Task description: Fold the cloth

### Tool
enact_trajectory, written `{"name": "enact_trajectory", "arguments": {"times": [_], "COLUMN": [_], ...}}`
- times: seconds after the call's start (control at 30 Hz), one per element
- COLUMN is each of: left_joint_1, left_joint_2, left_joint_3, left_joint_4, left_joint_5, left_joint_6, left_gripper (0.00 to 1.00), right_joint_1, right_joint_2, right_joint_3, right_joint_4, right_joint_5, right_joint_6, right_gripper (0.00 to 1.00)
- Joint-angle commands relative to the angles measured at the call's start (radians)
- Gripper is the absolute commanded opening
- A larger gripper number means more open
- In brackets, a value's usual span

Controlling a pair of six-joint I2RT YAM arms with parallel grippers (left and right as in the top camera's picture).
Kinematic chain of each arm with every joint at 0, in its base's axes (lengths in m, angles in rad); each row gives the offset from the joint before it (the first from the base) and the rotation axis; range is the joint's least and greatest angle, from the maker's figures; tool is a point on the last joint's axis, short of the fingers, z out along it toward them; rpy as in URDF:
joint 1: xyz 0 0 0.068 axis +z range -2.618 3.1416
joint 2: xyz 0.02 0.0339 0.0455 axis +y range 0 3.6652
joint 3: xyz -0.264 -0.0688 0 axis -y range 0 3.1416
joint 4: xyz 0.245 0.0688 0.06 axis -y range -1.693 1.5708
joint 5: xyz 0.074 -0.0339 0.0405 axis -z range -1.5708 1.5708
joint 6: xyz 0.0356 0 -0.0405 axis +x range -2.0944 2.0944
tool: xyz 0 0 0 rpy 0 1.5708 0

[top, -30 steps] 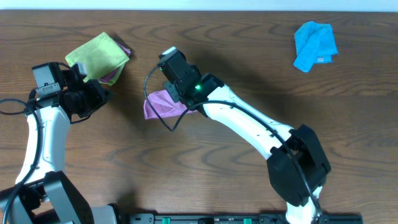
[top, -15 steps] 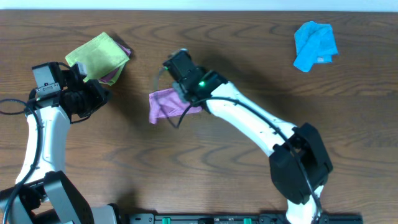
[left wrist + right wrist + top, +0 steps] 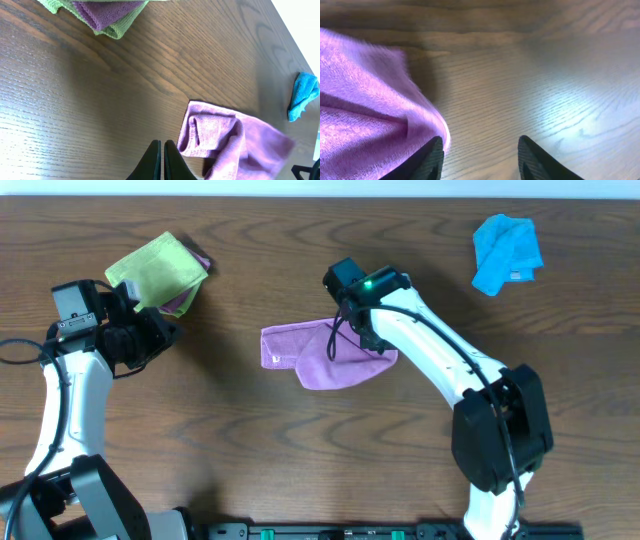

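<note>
The lilac cloth (image 3: 318,355) lies rumpled on the wooden table near the middle, its left part doubled over on itself. It also shows in the left wrist view, cloth (image 3: 227,140). My right gripper (image 3: 362,332) hangs over the cloth's right end. In the right wrist view the right gripper (image 3: 480,152) is open with bare table between its jaws, and the cloth (image 3: 365,115) edge lies against the left finger (image 3: 431,159). My left gripper (image 3: 150,335) sits at the far left, well apart from the cloth. Its fingertips meet, left gripper (image 3: 162,160) shut on nothing.
A lime-green folded cloth (image 3: 155,268) with a darker purple one (image 3: 185,300) under it lies at the back left, just beyond the left gripper. A bright blue cloth (image 3: 507,252) is bunched at the back right. The right arm (image 3: 450,375) crosses the table's right half.
The right gripper has travelled to the right, pulling the lilac cloth along, then opened and let it go. The cloth now lies more spread out. The left arm has not moved.
</note>
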Motion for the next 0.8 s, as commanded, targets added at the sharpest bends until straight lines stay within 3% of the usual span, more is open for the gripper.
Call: {"name": "enact_trajectory", "arguments": {"times": [0.0, 0.13, 0.17, 0.23, 0.3, 0.4, 0.53, 0.77], "left_joint_1": [0.003, 0.003, 0.003, 0.003, 0.002, -0.007, -0.035, -0.105], "left_joint_2": [-0.018, -0.018, -0.018, -0.018, -0.018, -0.017, -0.017, -0.017], "left_joint_3": [0.030, 0.030, 0.030, 0.030, 0.030, 0.030, 0.026, -0.108], "left_joint_4": [0.000, 0.000, -0.001, -0.006, -0.029, -0.091, -0.188, -0.198], "left_joint_5": [0.028, 0.074, 0.097, 0.147, 0.203, 0.251, 0.293, 0.393], "left_joint_6": [0.018, 0.018, 0.018, 0.017, 0.014, 0.014, 0.014, 0.014], "left_gripper": [0.06, 0.06, 0.10, 0.26, 0.51, 0.69, 0.81, 0.85], "right_joint_1": [-0.009, -0.011, -0.013, -0.021, -0.036, -0.071, -0.141, -0.243], "right_joint_2": [-0.002, -0.002, -0.002, -0.002, -0.002, -0.002, -0.003, -0.040], "right_joint_3": [0.010, 0.010, 0.010, 0.010, 0.010, 0.010, 0.010, 0.010], "right_joint_4": [0.000, 0.024, 0.034, 0.062, 0.104, 0.174, 0.228, 0.238], "right_joint_5": [0.029, 0.010, -0.002, -0.044, -0.113, -0.247, -0.414, -0.580], "right_joint_6": [0.064, 0.061, 0.057, 0.017, -0.024, -0.097, -0.180, -0.341], "right_gripper": [0.54, 0.58, 0.59, 0.60, 0.60, 0.59, 0.57, 0.52]}}
